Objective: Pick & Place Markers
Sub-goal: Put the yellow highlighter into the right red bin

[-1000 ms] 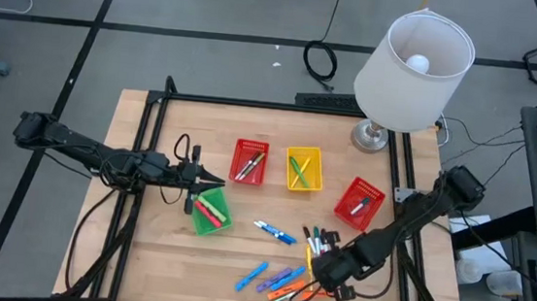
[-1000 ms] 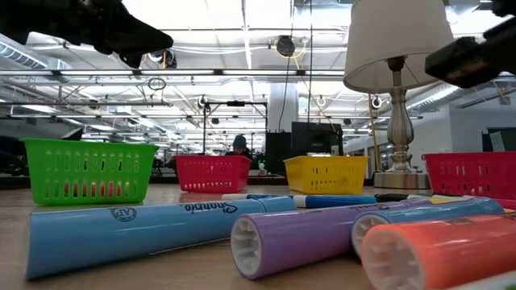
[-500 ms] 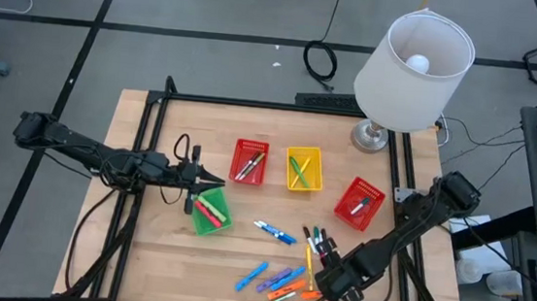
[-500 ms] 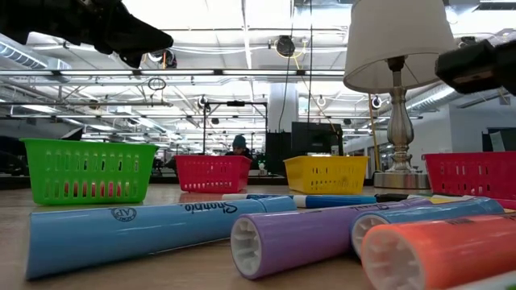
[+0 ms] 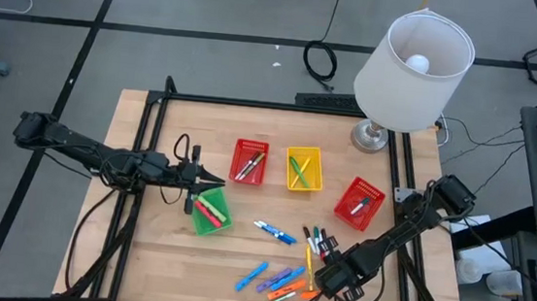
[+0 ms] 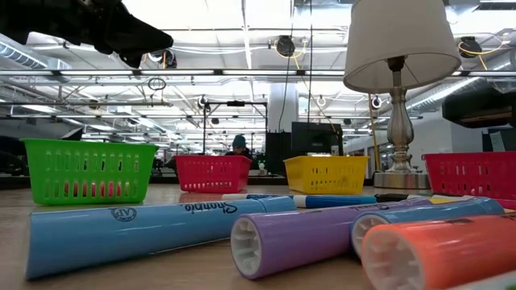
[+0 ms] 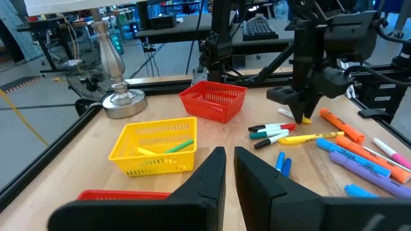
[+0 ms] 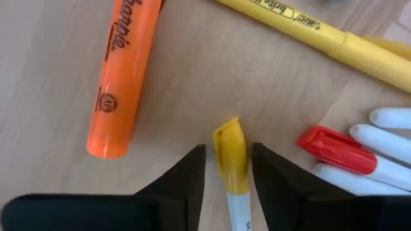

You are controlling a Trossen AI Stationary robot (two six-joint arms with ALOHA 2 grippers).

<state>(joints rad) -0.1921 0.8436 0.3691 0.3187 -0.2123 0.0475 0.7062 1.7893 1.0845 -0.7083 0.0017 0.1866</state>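
Right gripper [image 8: 226, 179] newly lowered, yellow-capped marker [image 8: 232, 163] between its jaws.

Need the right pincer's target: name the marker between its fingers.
The yellow-capped white plastic marker sits between the right pincer's fingers; the fat orange marker lies apart.

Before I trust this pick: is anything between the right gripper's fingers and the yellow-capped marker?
Nothing visible. The yellow-capped marker lies between the right gripper's open fingers on the bare table. The orange marker and red-capped marker lie to either side, clear of the fingers.
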